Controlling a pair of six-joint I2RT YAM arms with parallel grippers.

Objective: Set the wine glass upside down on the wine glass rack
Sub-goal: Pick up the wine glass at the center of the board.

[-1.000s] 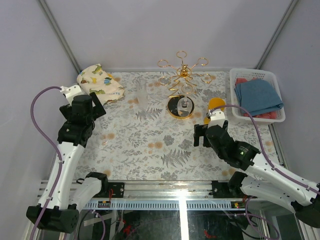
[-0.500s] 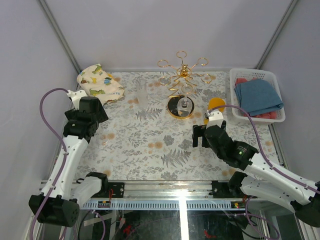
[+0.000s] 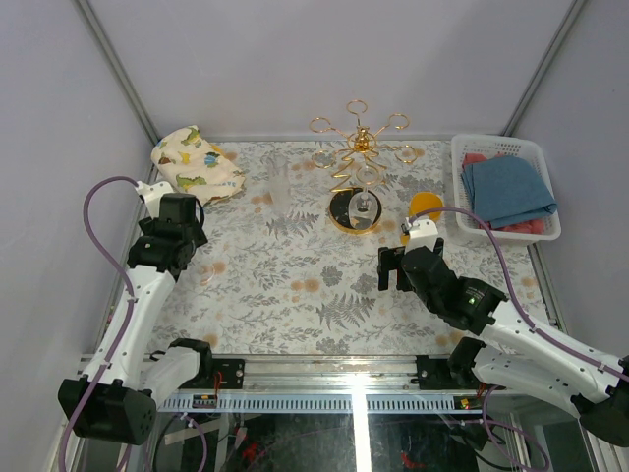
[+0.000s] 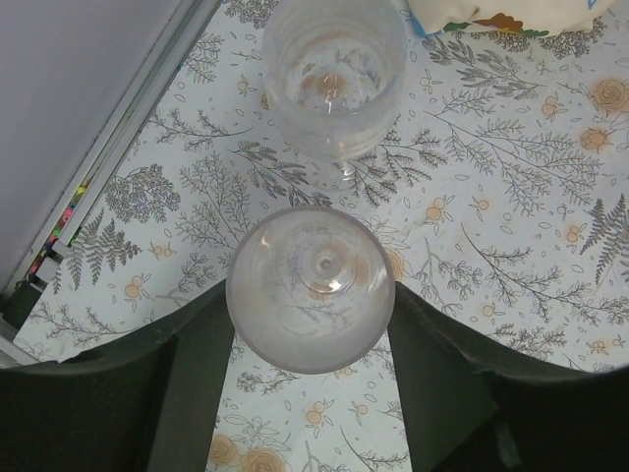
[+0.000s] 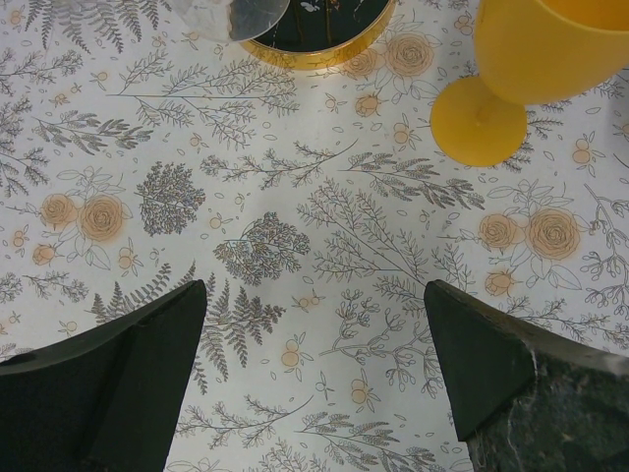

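Floral-print table, 9 o'clock: left end effector has narrowed around clear wine glass, grip cannot be confirmed; right end effector open, empty. Transfer to gold wire rack pending.

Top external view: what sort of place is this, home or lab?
Probably a lab robot cell, not a home: plain panel walls, an aluminium mounting rail, and a floral tablecloth staged with a wine glass rack.
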